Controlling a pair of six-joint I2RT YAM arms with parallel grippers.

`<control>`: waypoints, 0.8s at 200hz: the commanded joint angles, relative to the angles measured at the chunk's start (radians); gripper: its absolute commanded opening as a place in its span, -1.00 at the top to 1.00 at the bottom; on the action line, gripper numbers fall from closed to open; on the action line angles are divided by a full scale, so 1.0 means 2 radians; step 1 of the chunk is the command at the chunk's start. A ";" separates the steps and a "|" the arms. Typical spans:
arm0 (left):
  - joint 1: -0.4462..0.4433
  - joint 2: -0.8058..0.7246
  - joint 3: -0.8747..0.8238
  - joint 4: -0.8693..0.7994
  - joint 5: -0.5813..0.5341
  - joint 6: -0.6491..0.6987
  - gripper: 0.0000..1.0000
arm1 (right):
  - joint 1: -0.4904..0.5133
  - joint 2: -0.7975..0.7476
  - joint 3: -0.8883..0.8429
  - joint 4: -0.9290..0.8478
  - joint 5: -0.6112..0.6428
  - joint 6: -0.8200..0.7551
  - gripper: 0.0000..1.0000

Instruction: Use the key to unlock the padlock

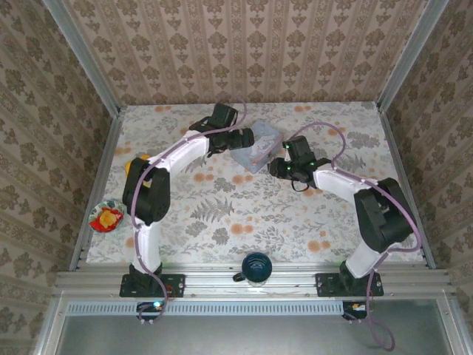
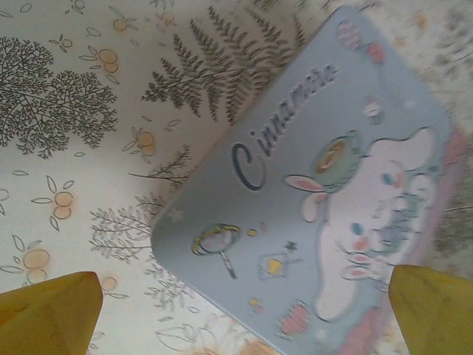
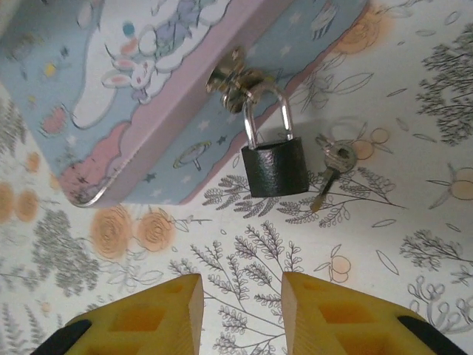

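The small black padlock (image 3: pixel 275 168) hangs by its silver shackle from the latch (image 3: pixel 230 78) on the front of the pale blue cartoon tin (image 3: pixel 126 89), its body lying on the tablecloth. The key (image 3: pixel 330 166) lies on the cloth just right of the padlock. My right gripper (image 3: pixel 240 310) is open, hovering short of the padlock with nothing between its yellow fingers (image 3: pixel 177 310). My left gripper (image 2: pixel 244 318) is open wide over the tin's lid (image 2: pixel 318 192), one finger (image 2: pixel 52 310) off the tin's edge. From above, the tin (image 1: pixel 255 146) sits between both grippers (image 1: pixel 247 137) (image 1: pixel 279 166).
A blue mug (image 1: pixel 256 268) stands at the near edge between the arm bases. A colourful bowl (image 1: pixel 106 217) sits at the table's left edge. Patterned walls close in the table on three sides.
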 commanded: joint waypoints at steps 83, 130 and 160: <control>-0.002 0.047 0.030 -0.057 -0.040 0.069 -1.00 | 0.013 0.122 0.116 -0.078 0.069 -0.066 0.01; -0.002 0.048 0.027 -0.061 -0.047 0.070 -1.00 | 0.017 0.153 0.154 -0.095 0.083 -0.086 -0.22; -0.002 0.049 0.027 -0.059 -0.044 0.065 -1.00 | 0.018 0.175 0.174 -0.106 0.087 -0.094 -0.22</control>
